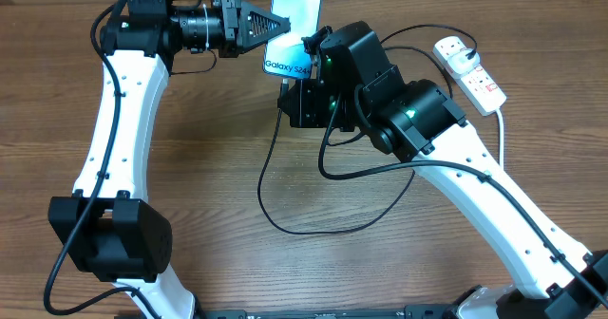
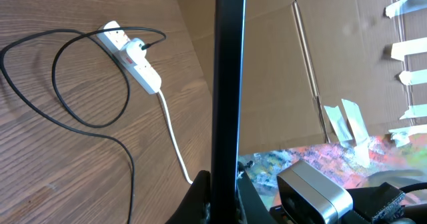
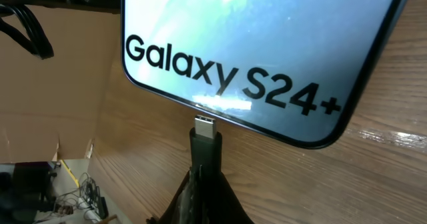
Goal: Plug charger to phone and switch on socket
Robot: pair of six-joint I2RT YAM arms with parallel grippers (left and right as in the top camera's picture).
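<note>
Pinched tight in the right end effector (image 3: 200, 196), the charger (image 3: 204, 143) tip sits at the bottom edge of the phone (image 3: 267, 37). Up off the counter (image 1: 190, 196), the left end effector (image 2: 223, 194) squeezes the phone. A small tilt could make the tip miss.

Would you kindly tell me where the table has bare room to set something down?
Bare wood lies between the white left arm and white right arm, below the looped thin black charger cable, and along the left edge. Crowded: around the teal-screened phone and white power strip.
</note>
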